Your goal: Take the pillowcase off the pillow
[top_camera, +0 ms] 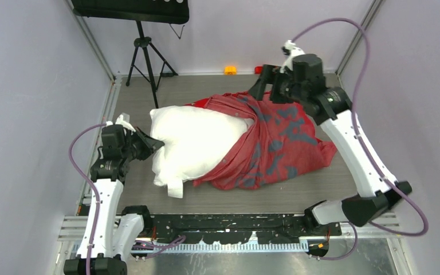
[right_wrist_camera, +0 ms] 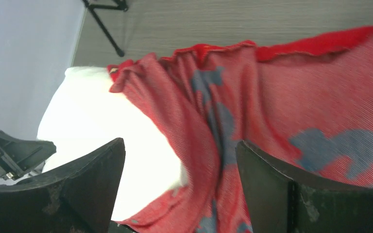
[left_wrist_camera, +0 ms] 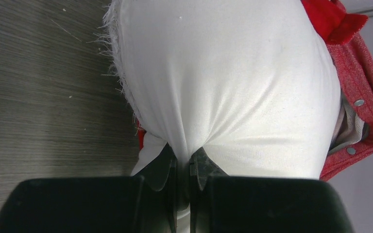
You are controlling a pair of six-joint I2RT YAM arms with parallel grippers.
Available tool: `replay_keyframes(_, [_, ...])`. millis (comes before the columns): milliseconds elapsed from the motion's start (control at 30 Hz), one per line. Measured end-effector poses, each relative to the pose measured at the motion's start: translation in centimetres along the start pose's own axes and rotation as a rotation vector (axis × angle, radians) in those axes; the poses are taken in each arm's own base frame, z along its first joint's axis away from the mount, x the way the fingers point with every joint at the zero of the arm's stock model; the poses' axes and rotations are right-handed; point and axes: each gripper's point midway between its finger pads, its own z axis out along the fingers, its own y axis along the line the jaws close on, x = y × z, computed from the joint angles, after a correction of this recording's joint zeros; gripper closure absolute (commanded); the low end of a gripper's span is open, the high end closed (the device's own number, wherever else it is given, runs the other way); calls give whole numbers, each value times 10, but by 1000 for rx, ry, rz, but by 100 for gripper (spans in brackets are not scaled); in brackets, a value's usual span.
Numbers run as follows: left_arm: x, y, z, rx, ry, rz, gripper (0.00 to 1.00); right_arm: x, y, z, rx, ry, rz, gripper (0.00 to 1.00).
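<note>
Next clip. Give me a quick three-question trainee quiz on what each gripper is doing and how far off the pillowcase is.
1. True or false: the left gripper is shut on the pillow.
2. The right gripper is: A) open above the cloth, B) shut on the pillow, C) out of view.
3. Fill in: in the top view, the pillowcase covers only the pillow's ____ end (left or right).

Key: 1 true; 2 A; 3 right.

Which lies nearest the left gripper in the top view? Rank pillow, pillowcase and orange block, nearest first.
1. pillow, clamped in the left gripper, on the left side.
2. pillowcase, centre-right, covering the pillow's right end.
3. orange block, at the back wall.
</note>
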Motion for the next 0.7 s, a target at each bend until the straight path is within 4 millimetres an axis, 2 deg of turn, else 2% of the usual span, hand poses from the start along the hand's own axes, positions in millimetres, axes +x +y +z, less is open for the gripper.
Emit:
replay_keyframes(67, [1, 2, 1, -3, 6, 9, 100, 3, 22, 18, -21, 29, -48, 12])
replay_keyframes(167, [3, 2, 1, 2, 10, 27, 100, 15, 39, 47, -16, 81, -106, 12])
replay_keyframes(333, [6, 2, -1, 14, 11, 55, 100, 34, 44, 107, 31, 176, -187, 10])
replay_keyframes(467, [7, 3, -1, 18, 13, 69, 100, 53, 53, 148, 33, 245, -262, 9])
replay_keyframes(567, [8, 4, -1, 16, 18, 75, 100, 79, 73, 156, -30, 310, -312, 9])
replay_keyframes(700, [9, 5, 0, 17, 21, 74, 100, 96, 103, 148, -136, 349, -361, 9])
